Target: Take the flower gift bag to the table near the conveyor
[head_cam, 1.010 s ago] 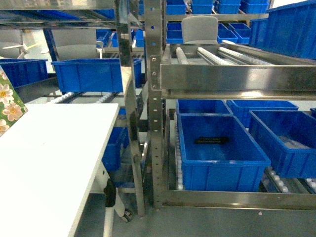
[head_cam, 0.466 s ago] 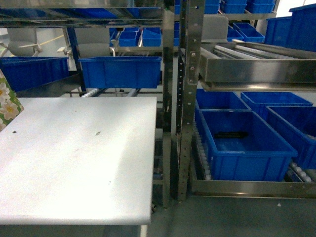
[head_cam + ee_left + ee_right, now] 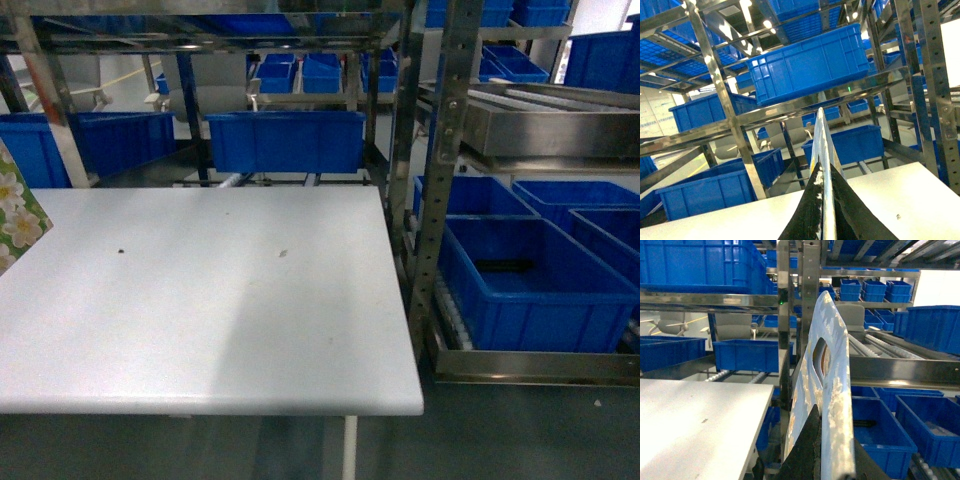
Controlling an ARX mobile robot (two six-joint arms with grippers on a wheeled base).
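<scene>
The desk (image 3: 200,300) beside the conveyor (image 3: 440,180) is now seen squarely, the view having swung since a second ago; the flower gift bag (image 3: 15,215), edge-on, is held off its left edge, both jaws clamped on bag edges

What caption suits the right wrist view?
Right gripper clamps a glossy gift bag edge-on beside the white table, conveyor behind.
</scene>
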